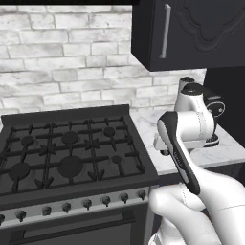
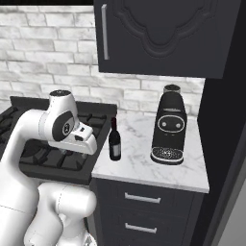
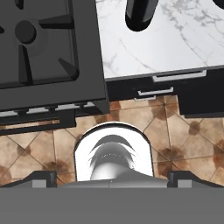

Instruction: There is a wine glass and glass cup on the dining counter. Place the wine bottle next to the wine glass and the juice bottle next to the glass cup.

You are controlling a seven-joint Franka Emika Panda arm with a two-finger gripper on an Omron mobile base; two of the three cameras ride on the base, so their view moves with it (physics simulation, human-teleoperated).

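The wine bottle (image 2: 114, 140), near-black with a dark red capsule, stands upright on the small marble worktop (image 2: 144, 166) near its left edge, beside the stove. In the hand view the wine bottle (image 3: 140, 13) shows at the top edge. My gripper (image 3: 113, 178) points down at the floor in front of the stove and worktop, well short of the bottle. Its fingertips (image 3: 46, 177) stand wide apart, open, with nothing between them. In the right base view my hand (image 2: 81, 137) hangs left of the bottle. The wine glass, glass cup, juice bottle and dining counter are out of view.
A black gas stove (image 1: 67, 153) lies to the left. A black coffee machine (image 2: 169, 127) stands right of the bottle. A dark upper cabinet (image 2: 163, 33) hangs overhead, and dark drawers (image 2: 139, 198) sit under the worktop. A tall dark panel (image 2: 226, 144) bounds the right.
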